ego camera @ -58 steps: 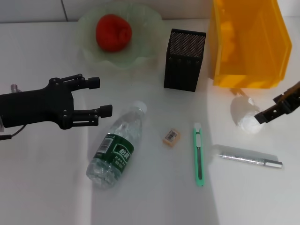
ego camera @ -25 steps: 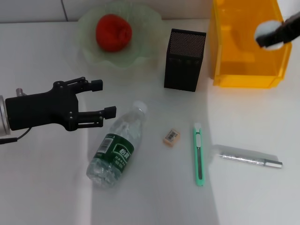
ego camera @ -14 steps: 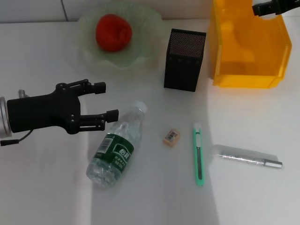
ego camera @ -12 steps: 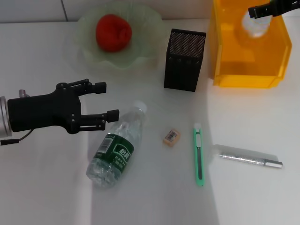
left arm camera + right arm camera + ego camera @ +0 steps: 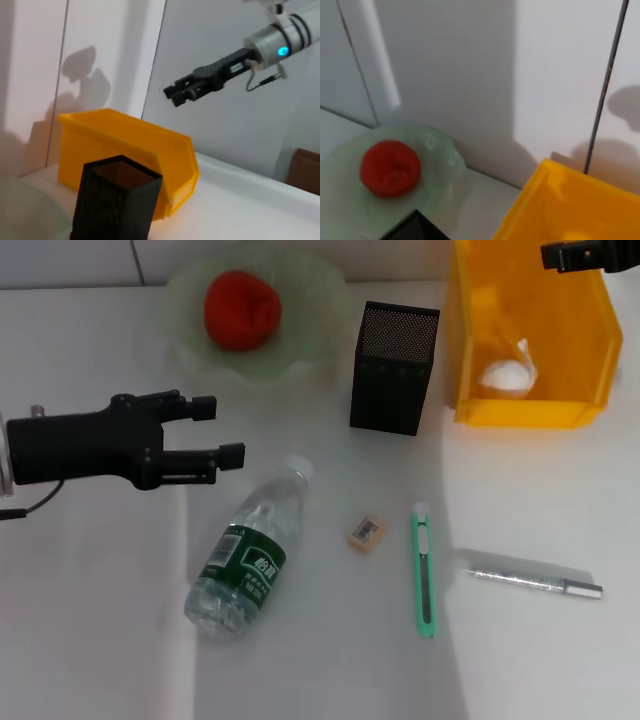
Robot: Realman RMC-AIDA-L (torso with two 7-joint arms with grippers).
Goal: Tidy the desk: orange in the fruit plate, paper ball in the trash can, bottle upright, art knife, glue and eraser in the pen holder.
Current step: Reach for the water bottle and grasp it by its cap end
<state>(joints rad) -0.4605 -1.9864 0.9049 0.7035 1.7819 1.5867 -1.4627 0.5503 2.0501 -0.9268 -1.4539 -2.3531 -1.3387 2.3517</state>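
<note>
Paper ball (image 5: 506, 374) lies inside the yellow bin (image 5: 575, 360), upper right of the head view. Right gripper (image 5: 578, 255) sits at the top right edge above the bin; only the left wrist view shows it whole (image 5: 181, 93), fingers wide open and empty. Left gripper (image 5: 224, 431), fingers apart and holding nothing, hovers at left centre just above the lying water bottle (image 5: 246, 552). Orange (image 5: 242, 308) rests in the green fruit plate (image 5: 300, 358), seen also in the right wrist view. Black mesh pen holder (image 5: 393, 368) stands beside the bin. Eraser (image 5: 366, 532), green art knife (image 5: 425, 570) and glue stick (image 5: 530, 575) lie on the desk, lower centre to lower right.
</note>
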